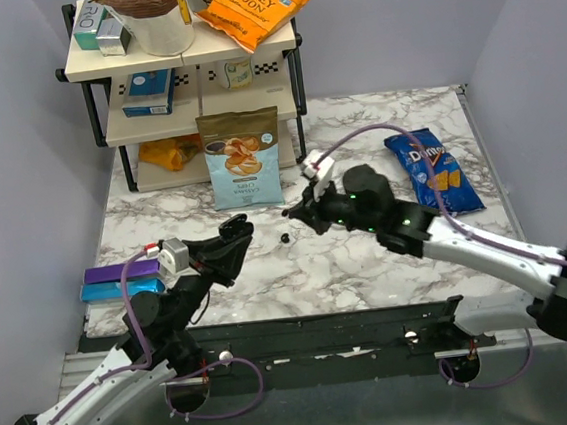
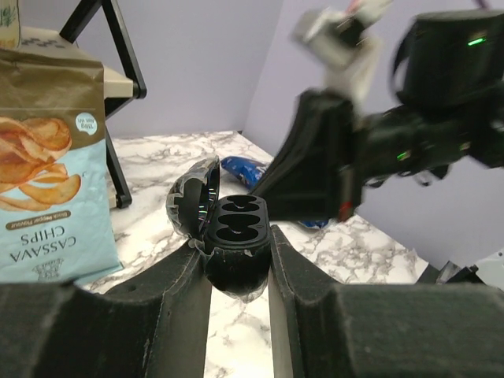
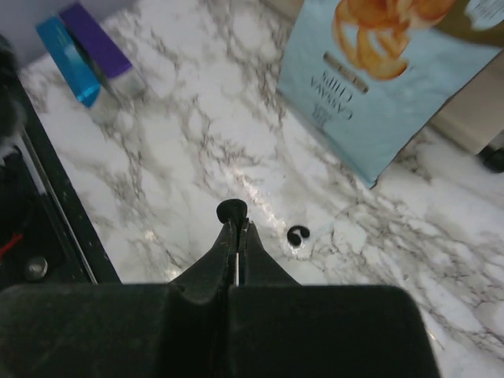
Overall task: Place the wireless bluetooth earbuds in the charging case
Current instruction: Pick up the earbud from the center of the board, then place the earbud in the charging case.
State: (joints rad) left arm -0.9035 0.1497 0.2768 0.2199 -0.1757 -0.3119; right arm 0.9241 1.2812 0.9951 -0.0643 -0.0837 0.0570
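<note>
While the left hand (image 2: 234, 264) clamps the open charging case (image 2: 236, 220) | right hand (image 3: 235, 232) pinches one earbud (image 3: 231, 209) at its tips | second earbud (image 3: 297, 235) lies on the marble tabletop (image 3: 197, 142) nearby.

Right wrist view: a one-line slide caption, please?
Right tool pinches one earbud over the marble table; second earbud lies loose.

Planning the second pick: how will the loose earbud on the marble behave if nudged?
The loose earbud looks tiny and rounded, so it would probably roll or skid on the glossy table. Likely very light: the right gripper holds the other earbud at its tips. An off-centre pinch might squirt it away.
</note>
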